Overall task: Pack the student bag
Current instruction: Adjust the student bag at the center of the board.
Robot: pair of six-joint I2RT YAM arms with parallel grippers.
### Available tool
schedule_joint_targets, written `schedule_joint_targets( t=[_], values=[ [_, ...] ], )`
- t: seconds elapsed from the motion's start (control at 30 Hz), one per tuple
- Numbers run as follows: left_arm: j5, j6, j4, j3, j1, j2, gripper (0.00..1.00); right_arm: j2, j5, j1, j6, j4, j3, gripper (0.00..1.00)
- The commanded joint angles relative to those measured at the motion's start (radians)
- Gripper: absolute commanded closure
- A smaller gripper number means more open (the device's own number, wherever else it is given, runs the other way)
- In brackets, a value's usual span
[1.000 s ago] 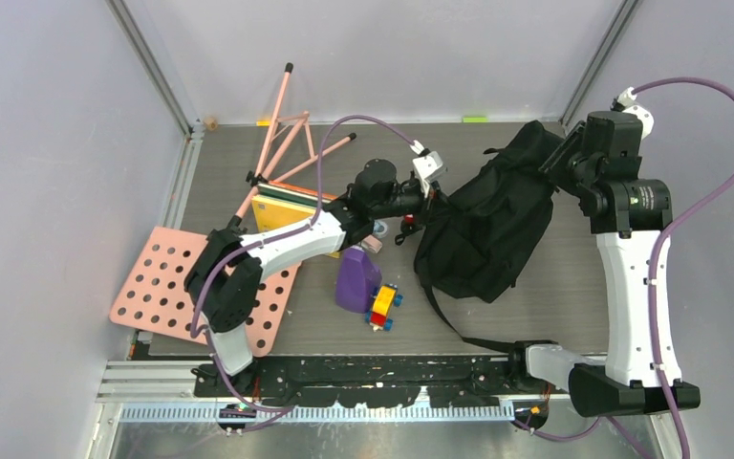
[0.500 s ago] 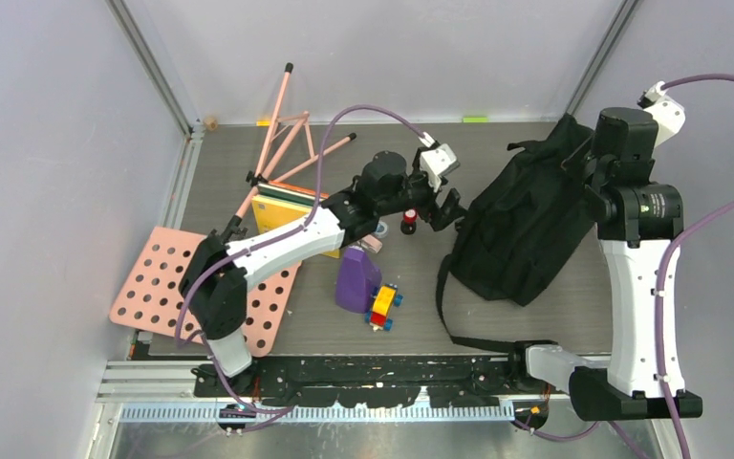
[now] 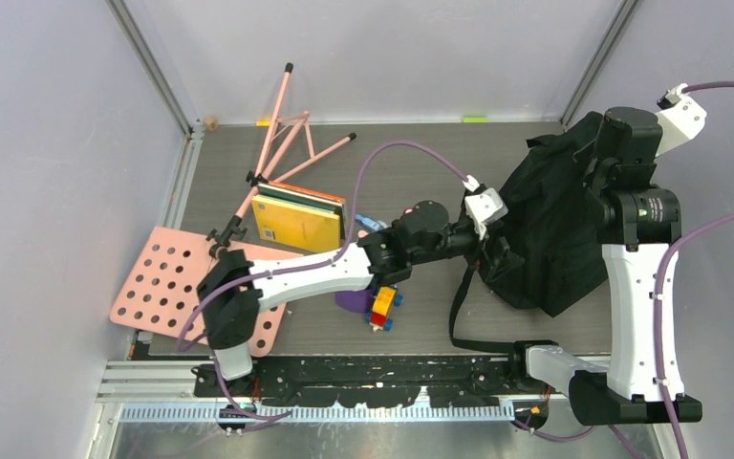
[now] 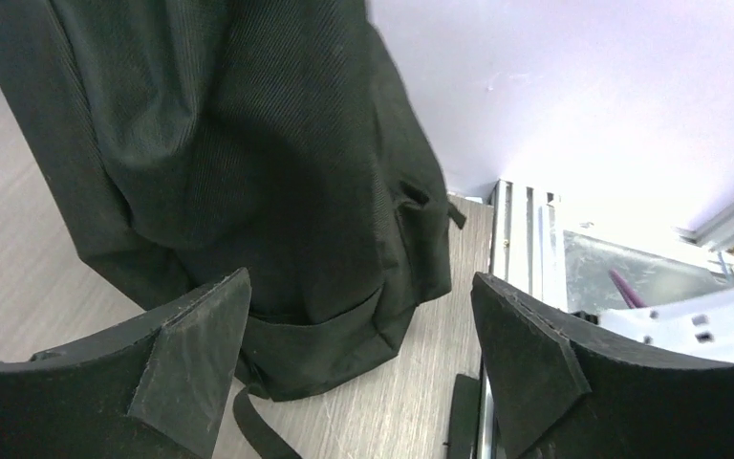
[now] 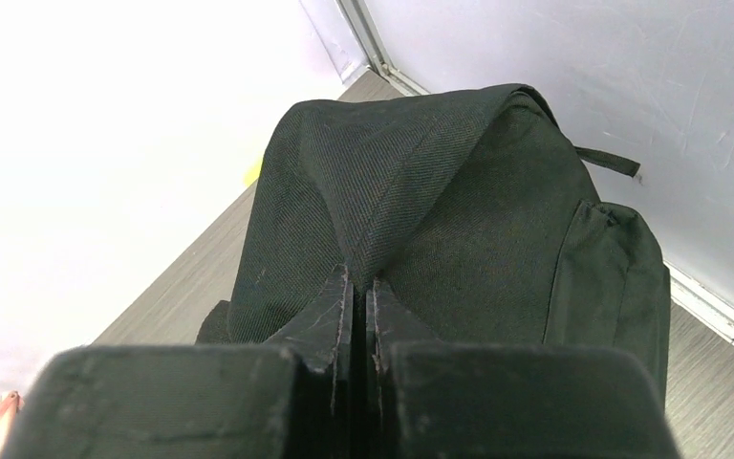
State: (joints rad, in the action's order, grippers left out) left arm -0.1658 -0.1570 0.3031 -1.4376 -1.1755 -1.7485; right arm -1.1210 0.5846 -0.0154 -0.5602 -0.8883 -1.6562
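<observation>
The student bag (image 3: 556, 225), black and floppy, hangs upright at the right side of the table, with a loose strap (image 3: 458, 304) trailing toward the near edge. My right gripper (image 5: 358, 277) is shut on a pinched fold of fabric at the bag's top (image 5: 459, 201); in the top view it sits behind the bag under the wrist (image 3: 600, 164). My left gripper (image 3: 493, 260) stands open beside the bag's lower left. In the left wrist view its fingers (image 4: 196, 335) frame the bag's bottom corner (image 4: 277, 191) without touching it.
A yellow book (image 3: 298, 218) lies left of centre, with pink rods (image 3: 282, 143) behind it and a pink perforated board (image 3: 167, 287) at the near left. A purple container (image 3: 349, 300) and a toy brick car (image 3: 383, 306) sit under my left arm. The side wall stands close behind the bag.
The bag has been drawn to the right and raised by my right gripper. My left gripper has opened, let go of the bag and reached right after it.
</observation>
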Motion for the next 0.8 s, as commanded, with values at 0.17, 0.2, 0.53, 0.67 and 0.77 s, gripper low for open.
schedule_joint_targets(
  t=[0.17, 0.2, 0.53, 0.67, 0.77],
  values=[
    [0.069, -0.078, 0.117, -0.150, 0.016, -0.162, 0.19, 0.041, 0.010, 0.001, -0.055, 0.212, 0.044, 1.00],
    [0.078, -0.073, 0.112, -0.163, 0.020, -0.173, 0.31, 0.049, 0.004, 0.002, -0.056, 0.217, 0.051, 0.99],
    [-0.058, 0.020, 0.018, -0.309, 0.173, -0.244, 1.00, 0.154, -0.079, 0.002, -0.036, 0.282, 0.186, 1.00],
    [-0.075, 0.075, -0.004, -0.352, 0.240, -0.282, 1.00, 0.186, -0.145, 0.002, -0.058, 0.297, 0.253, 1.00],
    [-0.083, 0.076, -0.029, -0.398, 0.299, -0.314, 1.00, 0.178, -0.202, 0.001, -0.083, 0.298, 0.279, 1.00]
  ],
)
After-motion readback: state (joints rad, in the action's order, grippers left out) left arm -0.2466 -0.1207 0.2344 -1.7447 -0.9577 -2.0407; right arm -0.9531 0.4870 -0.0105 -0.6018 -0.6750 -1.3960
